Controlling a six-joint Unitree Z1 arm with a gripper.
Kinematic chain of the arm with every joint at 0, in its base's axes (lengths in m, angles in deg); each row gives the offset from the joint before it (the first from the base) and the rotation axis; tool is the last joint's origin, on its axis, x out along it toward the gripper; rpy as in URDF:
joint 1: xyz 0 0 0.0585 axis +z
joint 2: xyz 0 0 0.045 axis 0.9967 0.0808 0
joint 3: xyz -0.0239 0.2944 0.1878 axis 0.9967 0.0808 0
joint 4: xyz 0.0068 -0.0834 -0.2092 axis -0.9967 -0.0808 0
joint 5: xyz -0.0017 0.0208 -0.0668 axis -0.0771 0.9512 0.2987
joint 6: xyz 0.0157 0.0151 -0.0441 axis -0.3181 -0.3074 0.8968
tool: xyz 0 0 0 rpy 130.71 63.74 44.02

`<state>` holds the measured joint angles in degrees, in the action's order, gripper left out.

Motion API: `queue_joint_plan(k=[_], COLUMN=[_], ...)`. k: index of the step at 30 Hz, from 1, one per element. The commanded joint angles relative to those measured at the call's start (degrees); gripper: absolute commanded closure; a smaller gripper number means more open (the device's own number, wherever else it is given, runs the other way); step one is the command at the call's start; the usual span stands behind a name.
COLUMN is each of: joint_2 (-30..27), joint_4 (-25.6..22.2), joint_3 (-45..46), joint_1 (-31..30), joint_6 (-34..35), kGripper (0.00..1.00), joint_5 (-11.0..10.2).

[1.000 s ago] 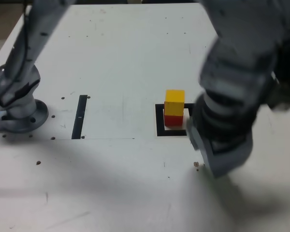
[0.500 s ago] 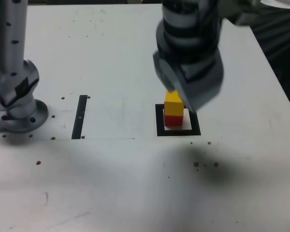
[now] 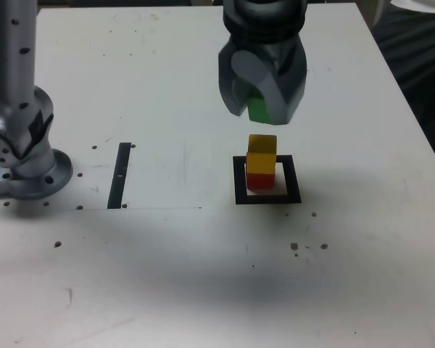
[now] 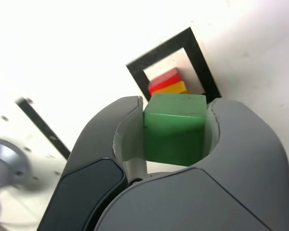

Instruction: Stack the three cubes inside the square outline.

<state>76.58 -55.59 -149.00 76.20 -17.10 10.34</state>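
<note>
While the white, speck-dotted table (image 3: 167,275) fills the exterior view, the gripper (image 3: 262,109) at upper centre is clamped on the green cube (image 3: 259,109), above the yellow cube (image 3: 262,154) stacked on the red cube (image 3: 258,180) inside the square outline (image 3: 240,183).

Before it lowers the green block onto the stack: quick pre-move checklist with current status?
1. Gripper shut on the green block: ok.
2. Yellow block sits on the red block, stack upright: ok.
3. Stack inside the black square outline: ok.
4. Green block clear of the stack, air gap visible in the exterior view: ok.
5. Green block centred over the yellow block: cannot tell; the exterior view shows it above and roughly in line.
6. Green block's edges squared with the stack: cannot tell.
</note>
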Motion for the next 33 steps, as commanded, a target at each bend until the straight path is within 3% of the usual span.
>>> queue_joint_plan(k=[1,9,20,33], joint_2=[-0.05,1.24,2.11,2.74], joint_4=[0.48,0.75,0.83,2.89], joint_3=[0.19,1.12,3.22,3.49], joint_1=[0.65,2.91,3.12,1.35], joint_6=[1.84,7.99,9.37,10.24], kGripper=[0.65,0.65,0.65,0.65], joint_5=[0.85,2.97,5.58,6.74])
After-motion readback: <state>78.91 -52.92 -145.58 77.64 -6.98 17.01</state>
